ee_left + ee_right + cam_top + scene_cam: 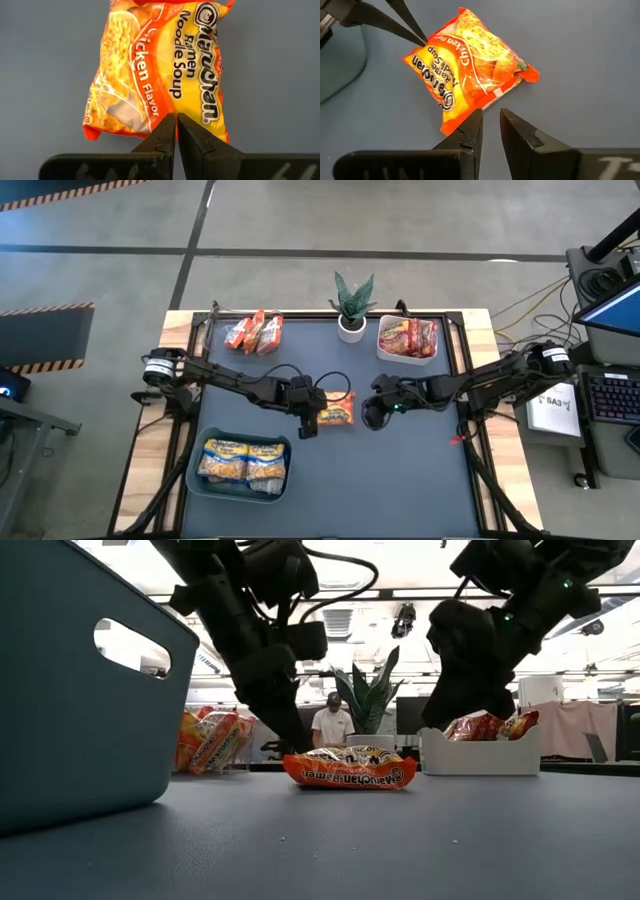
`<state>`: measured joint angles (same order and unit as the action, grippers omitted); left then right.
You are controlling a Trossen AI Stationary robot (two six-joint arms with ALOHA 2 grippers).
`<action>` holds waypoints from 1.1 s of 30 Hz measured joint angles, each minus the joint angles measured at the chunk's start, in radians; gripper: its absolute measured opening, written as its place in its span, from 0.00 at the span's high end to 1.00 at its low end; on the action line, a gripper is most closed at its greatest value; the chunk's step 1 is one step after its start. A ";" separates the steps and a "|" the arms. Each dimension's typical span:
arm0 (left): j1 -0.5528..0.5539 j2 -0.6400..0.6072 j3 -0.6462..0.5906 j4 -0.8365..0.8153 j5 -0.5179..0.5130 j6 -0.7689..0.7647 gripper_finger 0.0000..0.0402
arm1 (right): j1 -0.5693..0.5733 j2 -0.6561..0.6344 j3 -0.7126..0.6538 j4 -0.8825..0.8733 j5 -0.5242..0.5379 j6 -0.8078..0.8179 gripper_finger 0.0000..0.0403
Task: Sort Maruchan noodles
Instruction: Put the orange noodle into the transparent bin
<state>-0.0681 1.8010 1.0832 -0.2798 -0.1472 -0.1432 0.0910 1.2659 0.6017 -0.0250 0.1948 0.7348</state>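
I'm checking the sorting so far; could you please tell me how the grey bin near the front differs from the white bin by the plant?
The grey bin is dark blue-grey and holds yellow-and-blue packets lying flat side by side; the white bin is white and holds red packets piled loosely. The grey bin sits at the table's front on the left arm's side; the white bin sits at the back, beside the potted plant. Both are open-topped and hold noodle packets.

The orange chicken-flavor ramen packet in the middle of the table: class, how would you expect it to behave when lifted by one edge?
The orange packet is crinkly plastic, so its pinched edge will probably flex and may slip. It lies flat, so it is unlikely to roll. The left gripper is shut on that thin edge, so the packet will likely dangle and swing.
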 joint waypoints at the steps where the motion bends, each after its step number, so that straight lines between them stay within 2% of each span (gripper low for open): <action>1: 0.000 0.001 0.000 0.000 0.000 0.000 1.00 | 0.000 0.000 -0.001 -0.001 0.003 -0.001 0.86; 6: 0.000 0.001 0.000 -0.016 0.000 -0.010 1.00 | -0.002 0.000 -0.002 0.001 0.039 0.016 0.85; 9: 0.000 0.001 0.000 -0.021 0.000 -0.022 1.00 | -0.019 0.000 -0.002 0.001 0.012 0.081 0.80; 14: 0.000 0.001 0.000 -0.024 0.000 -0.027 1.00 | -0.026 0.000 -0.007 0.024 -0.019 0.126 0.67; 20: 0.000 0.020 0.000 -0.008 0.001 -0.039 1.00 | -0.026 0.013 -0.048 0.142 -0.019 0.149 0.49; 26: 0.000 0.057 0.000 -0.009 0.000 -0.058 1.00 | -0.026 0.108 -0.069 0.223 -0.020 0.186 0.35; 33: 0.000 0.057 0.000 -0.013 0.001 -0.061 1.00 | -0.038 0.251 -0.068 0.502 -0.113 0.145 0.24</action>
<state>-0.0685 1.8584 1.0832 -0.2928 -0.1467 -0.2045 0.0533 1.5167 0.5335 0.4766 0.0816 0.8798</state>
